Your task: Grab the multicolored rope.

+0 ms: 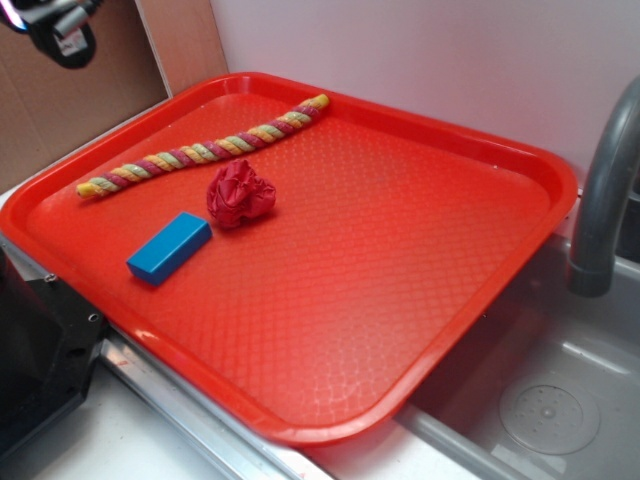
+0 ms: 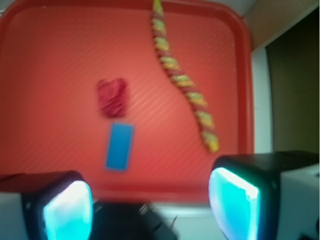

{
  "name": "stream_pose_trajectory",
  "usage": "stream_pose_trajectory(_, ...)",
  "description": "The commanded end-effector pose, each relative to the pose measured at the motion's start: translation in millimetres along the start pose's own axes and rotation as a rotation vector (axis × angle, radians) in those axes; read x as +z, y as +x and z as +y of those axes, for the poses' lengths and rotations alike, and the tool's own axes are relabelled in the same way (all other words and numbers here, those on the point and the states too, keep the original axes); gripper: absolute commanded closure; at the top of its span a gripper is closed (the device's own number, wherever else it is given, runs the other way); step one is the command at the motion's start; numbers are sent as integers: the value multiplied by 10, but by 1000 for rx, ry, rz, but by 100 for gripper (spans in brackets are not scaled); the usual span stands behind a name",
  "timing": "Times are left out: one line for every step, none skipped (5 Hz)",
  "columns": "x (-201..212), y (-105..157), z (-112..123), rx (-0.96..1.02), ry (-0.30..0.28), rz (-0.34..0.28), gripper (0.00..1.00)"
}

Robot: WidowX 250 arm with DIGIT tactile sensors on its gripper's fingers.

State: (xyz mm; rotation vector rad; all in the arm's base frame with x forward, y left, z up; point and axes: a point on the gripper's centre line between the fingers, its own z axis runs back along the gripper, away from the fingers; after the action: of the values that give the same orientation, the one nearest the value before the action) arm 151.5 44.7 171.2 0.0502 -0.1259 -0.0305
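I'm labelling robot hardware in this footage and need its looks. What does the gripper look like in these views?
In the wrist view the gripper has two chunky black fingers with rounded corners, each faced with a glossy cyan pad. In the exterior view only a black part with some grey shows at the top-left corner. No markings are legible.

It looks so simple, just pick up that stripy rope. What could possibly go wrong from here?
The multicolored rope is thin and lies flat on the red tray, so the open gripper may close above it or scrape the tray. The red cloth ball sits close beside it and could get pinched instead.
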Motion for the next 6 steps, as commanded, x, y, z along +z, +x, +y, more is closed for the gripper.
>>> stream_pose_trajectory(-520, 425, 396, -88, 34, -33, 0)
stream_pose_trajectory(-890, 557, 456, -166, 23, -17, 0)
stream_pose_trajectory(-1241, 671, 536, -210, 24, 19, 0)
stream_pose_trajectory(-1429, 701, 522, -246, 19, 41, 0)
stream_pose_trajectory(-1630, 712, 548, -252, 3, 69, 0)
stream_pose_trajectory(-1707, 749, 549, -255, -19, 86, 100)
